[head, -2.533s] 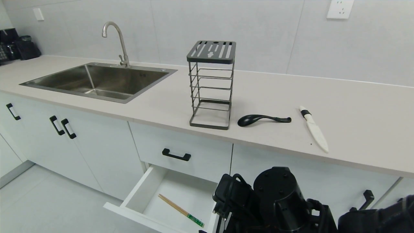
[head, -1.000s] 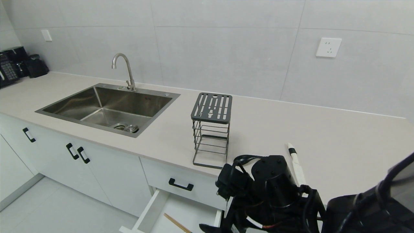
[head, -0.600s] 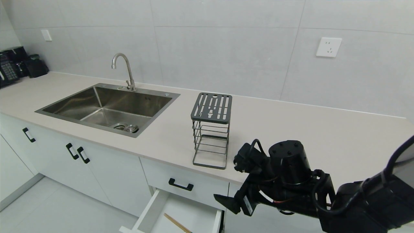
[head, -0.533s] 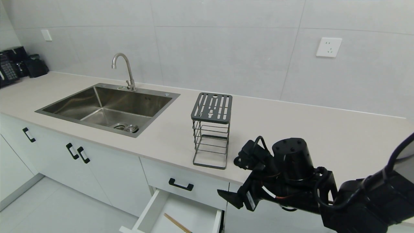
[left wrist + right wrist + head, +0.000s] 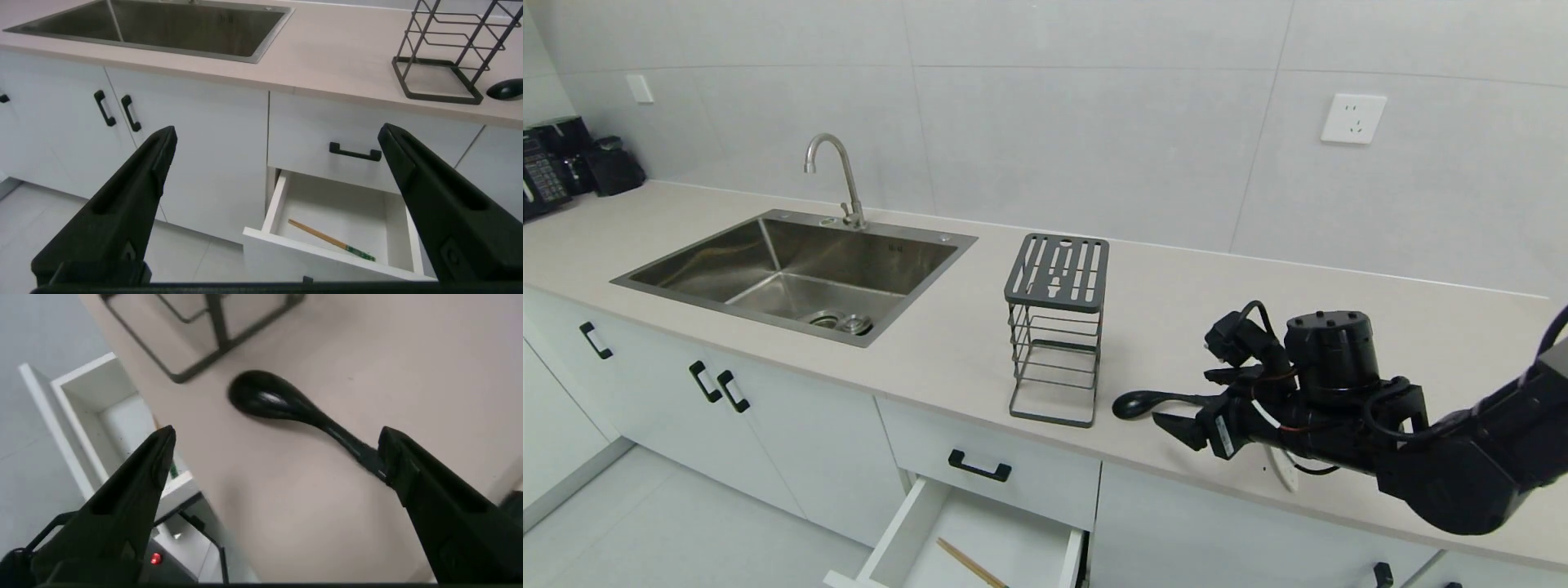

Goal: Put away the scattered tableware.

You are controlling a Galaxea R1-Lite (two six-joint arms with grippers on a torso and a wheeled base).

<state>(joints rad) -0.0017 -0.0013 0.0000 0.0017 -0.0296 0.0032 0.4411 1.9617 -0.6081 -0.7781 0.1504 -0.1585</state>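
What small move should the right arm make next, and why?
Probably lower the right gripper onto the handle of the black spoon and close. Its jaws stand open just above the spoon, which lies on the counter, not yet grasped.

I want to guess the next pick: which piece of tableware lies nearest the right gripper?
The black spoon on the counter, just ahead of the open right gripper; the chopsticks lie down in the drawer.
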